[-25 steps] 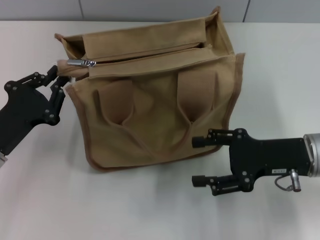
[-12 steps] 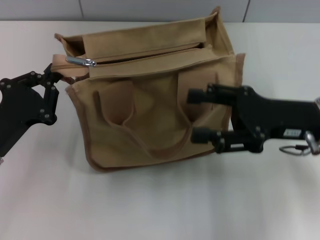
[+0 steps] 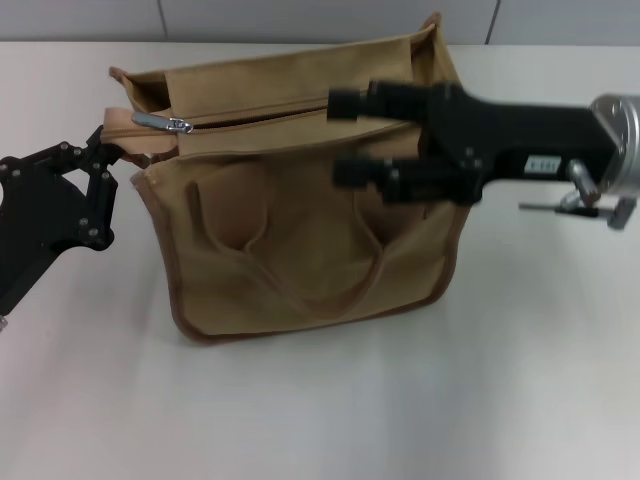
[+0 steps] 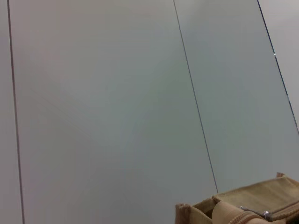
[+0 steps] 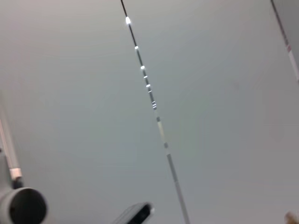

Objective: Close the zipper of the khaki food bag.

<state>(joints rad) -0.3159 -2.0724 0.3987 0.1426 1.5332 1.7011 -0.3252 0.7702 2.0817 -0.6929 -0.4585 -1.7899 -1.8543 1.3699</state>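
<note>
Khaki food bag (image 3: pixel 300 250) with brown piping; silver zipper (image 3: pixel 165 123) slider

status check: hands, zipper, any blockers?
Left hand at the khaki food bag's left end, by the slider. Right hand open above the zipper. Zipper not closed. No blockers.

From my station, the khaki food bag (image 3: pixel 300 240) sat on the desk (image 3: pixel 330 410), a little left of centre, with a wall (image 3: pixel 320 18) behind it. The zipper (image 3: pixel 290 112) ran across the bag's top panel, its slider (image 3: pixel 160 122) at the left end. My left gripper (image 3: pixel 105 165) was at the bag's left side, just beside that end. My right gripper (image 3: pixel 345 135) reached in from the right, over the top panel, fingers (image 3: pixel 350 100) spread apart, one over the zipper line, the other in front of it.
</note>
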